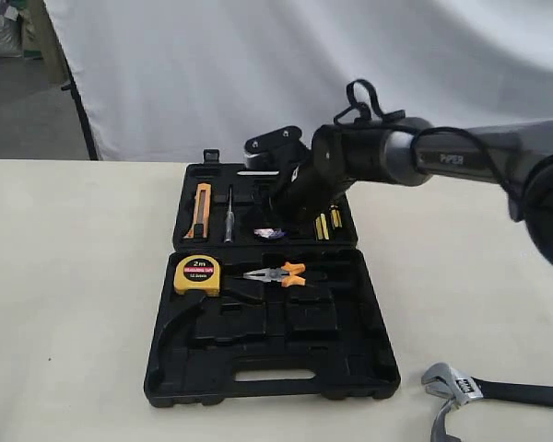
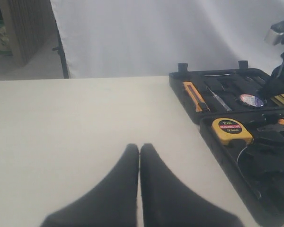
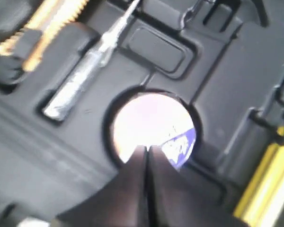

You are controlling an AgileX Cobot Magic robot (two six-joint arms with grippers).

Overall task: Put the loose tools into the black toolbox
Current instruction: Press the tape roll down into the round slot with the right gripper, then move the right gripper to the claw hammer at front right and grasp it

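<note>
The black toolbox [image 1: 157,368] lies open in the middle of the table. The small tape roll [image 1: 270,233] [image 2: 251,100] [image 3: 154,127] sits in a round recess of the far half. My right gripper [image 3: 146,149] is shut, its tips just over the roll's near edge with nothing between them. The silver adjustable wrench [image 1: 461,382] with its black handle lies on the table at the near right. A silver curved piece [image 1: 440,425] beside it is cut off by the picture's edge; the hammer cannot be made out. My left gripper [image 2: 139,147] is shut above bare table, left of the box.
In the box are a yellow tape measure [image 1: 196,274], orange-handled pliers [image 1: 276,274], an orange utility knife [image 1: 200,210], a silver driver [image 1: 229,216] and yellow bits [image 1: 327,223]. The right arm [image 1: 387,152] reaches across the far half. A white backdrop hangs behind.
</note>
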